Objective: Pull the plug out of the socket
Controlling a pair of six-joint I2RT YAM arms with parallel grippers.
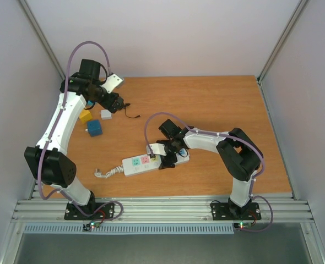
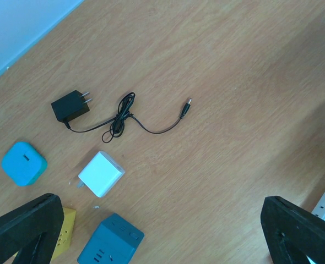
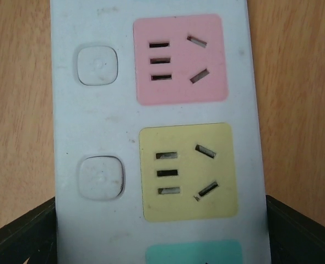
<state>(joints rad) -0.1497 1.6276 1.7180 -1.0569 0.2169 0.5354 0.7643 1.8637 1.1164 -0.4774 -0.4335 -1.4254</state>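
The socket, a long white power strip (image 1: pixel 142 164), lies on the wooden table with its coiled cord (image 1: pixel 108 172) at its left end. In the right wrist view the strip (image 3: pixel 102 126) fills the frame with a pink outlet (image 3: pixel 179 58), a yellow outlet (image 3: pixel 187 171) and a teal outlet (image 3: pixel 194 253), the pink and yellow ones showing bare slots. My right gripper (image 1: pixel 171 158) hovers over the strip's middle, open, its fingers (image 3: pixel 19 236) straddling the strip's width. No plug in the strip shows; its right end shows beyond the gripper. My left gripper (image 1: pixel 118 105) is open and empty at the back left.
Below the left gripper (image 2: pixel 160 242) lie a black adapter (image 2: pixel 70 106) with a thin cord (image 2: pixel 129 118), a white adapter (image 2: pixel 101 174), a teal block (image 2: pixel 22 163), a blue cube socket (image 2: pixel 110 245) and a yellow cube (image 1: pixel 85 116). White walls enclose the table.
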